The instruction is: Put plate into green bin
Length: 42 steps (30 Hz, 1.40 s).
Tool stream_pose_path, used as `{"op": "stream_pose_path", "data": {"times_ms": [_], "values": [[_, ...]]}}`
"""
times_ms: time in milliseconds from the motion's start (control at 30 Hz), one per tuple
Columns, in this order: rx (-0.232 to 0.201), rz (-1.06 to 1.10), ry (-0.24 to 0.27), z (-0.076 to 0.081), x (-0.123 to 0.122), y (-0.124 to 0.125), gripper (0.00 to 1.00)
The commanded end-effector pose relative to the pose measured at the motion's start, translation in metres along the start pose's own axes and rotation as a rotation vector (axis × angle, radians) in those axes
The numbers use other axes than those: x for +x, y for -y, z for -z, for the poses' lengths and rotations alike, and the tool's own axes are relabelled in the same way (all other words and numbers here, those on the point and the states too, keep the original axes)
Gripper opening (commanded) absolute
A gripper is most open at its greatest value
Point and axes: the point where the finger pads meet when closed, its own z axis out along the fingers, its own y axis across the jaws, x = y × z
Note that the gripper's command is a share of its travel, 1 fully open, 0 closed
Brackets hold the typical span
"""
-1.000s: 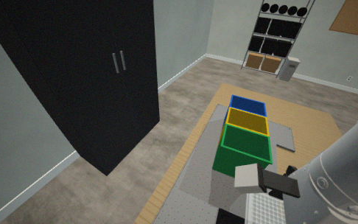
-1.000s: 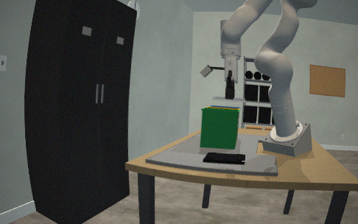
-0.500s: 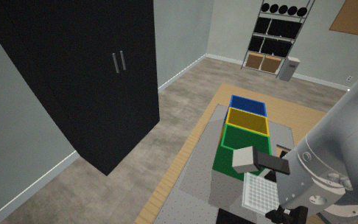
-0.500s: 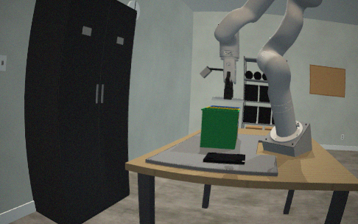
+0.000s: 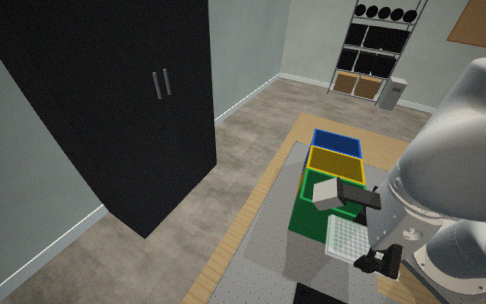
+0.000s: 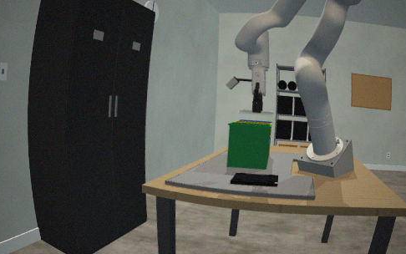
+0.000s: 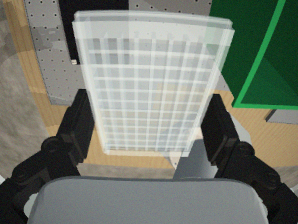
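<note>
My gripper [image 7: 149, 105] is shut on the white 96-well plate [image 7: 152, 83] and holds it flat, high above the table. The plate also shows in the top view [image 5: 347, 239] and in the exterior view [image 6: 256, 111], where it hangs just above the rim of the green bin [image 6: 249, 144]. In the wrist view the green bin [image 7: 261, 36] lies to the right of the plate, and the black plate nest [image 7: 93, 3] lies empty on the grey mat beyond it. In the top view the plate is beside the green bin's [image 5: 325, 211] near right corner.
A yellow bin [image 5: 336, 164] and a blue bin [image 5: 337, 142] stand in a row behind the green one. The black nest [image 6: 254, 179] lies on the mat in front of the bins. The arm's base [image 6: 326, 160] stands to their right.
</note>
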Motion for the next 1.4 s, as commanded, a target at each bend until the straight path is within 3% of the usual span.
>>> {"op": "stream_pose_path", "data": {"times_ms": [0,1367], "values": [[0.013,0.004,0.002,-0.001,0.005,-0.018,0.00],[0.013,0.004,0.002,-0.006,0.029,-0.132,0.00]]}}
